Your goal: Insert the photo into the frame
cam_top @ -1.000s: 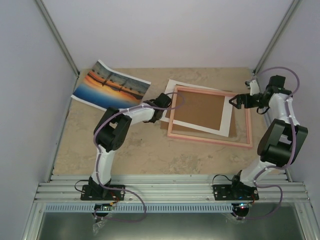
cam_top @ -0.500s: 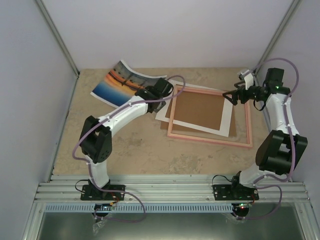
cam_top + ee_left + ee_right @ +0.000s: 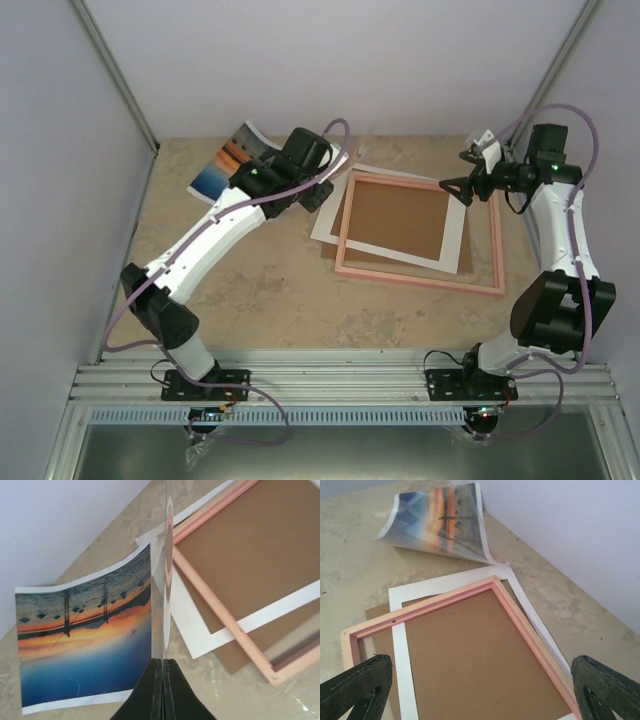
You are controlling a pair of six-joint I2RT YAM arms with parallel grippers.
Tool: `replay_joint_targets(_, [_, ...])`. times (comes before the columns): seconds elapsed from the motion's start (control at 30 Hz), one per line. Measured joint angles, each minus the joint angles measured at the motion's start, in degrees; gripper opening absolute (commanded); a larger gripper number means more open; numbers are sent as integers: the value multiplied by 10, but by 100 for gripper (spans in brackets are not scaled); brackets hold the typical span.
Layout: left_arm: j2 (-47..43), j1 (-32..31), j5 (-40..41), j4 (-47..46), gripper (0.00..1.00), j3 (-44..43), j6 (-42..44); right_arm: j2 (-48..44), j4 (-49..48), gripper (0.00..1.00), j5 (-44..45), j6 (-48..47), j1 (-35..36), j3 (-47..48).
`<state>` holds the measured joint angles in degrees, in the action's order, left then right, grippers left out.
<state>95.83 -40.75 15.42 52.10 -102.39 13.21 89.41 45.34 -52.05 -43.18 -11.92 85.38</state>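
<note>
The photo (image 3: pixel 222 162), an orange sunset print with a white border, lies bowed at the far left of the table. My left gripper (image 3: pixel 312 198) is shut on the edge of a clear sheet. In the left wrist view that sheet, seen edge-on, rises straight up from the closed fingertips (image 3: pixel 155 680), beside the picture side of the photo (image 3: pixel 85 645). The pink frame (image 3: pixel 420 277) lies flat right of centre, seen also as the frame (image 3: pixel 220 615) and the frame (image 3: pixel 530 625). My right gripper (image 3: pixel 456 176) hovers open over the frame's far right corner, its jaws wide with nothing between them (image 3: pixel 482 680). The photo (image 3: pixel 440 520) shows curled beyond the frame.
A brown board (image 3: pixel 395 222) with a white mat (image 3: pixel 335 228) lies skewed under the frame, sticking out at its left. White walls close the back and both sides. The arm bases stand on the metal rail (image 3: pixel 340 380) at the near edge.
My left arm has stretched out toward the far wall, and the photo has shifted right and now lies partly under the arm. My right gripper moved a little farther back and stayed open.
</note>
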Motion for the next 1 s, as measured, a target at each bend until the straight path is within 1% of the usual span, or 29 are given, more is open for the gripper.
replay_joint_targets(0.2, [-57, -2, -79, 17, 0, -4, 20, -19, 30, 98, -19, -63, 21, 7])
replay_joint_targets(0.3, [-97, -2, -125, 17, 0, -5, 39, -42, 34, 98, -27, -87, 43, 8])
replay_joint_targets(0.43, [-151, -3, -182, 13, 0, -4, 65, -66, 33, 97, -33, -103, 78, 14])
replay_joint_targets(0.57, [-192, -7, -224, 6, 0, 6, 91, -76, 29, 93, -34, -104, 107, 27])
replay_joint_targets(0.7, [-214, -9, -254, 0, 0, 26, 111, -79, 22, 84, -31, -96, 117, 38])
replay_joint_targets(0.73, [-218, -9, -259, -2, 0, 32, 116, -80, 19, 80, -29, -93, 117, 39])
replay_joint_targets(0.8, [-224, -9, -267, -3, 0, 43, 125, -82, 16, 68, -26, -90, 117, 39])
replay_joint_targets(0.93, [-230, -9, -271, -12, 0, 57, 135, -86, 18, 54, -26, -92, 123, 39])
replay_joint_targets(1.0, [-234, -9, -271, -16, 0, 60, 140, -88, 23, 42, -26, -98, 135, 39])
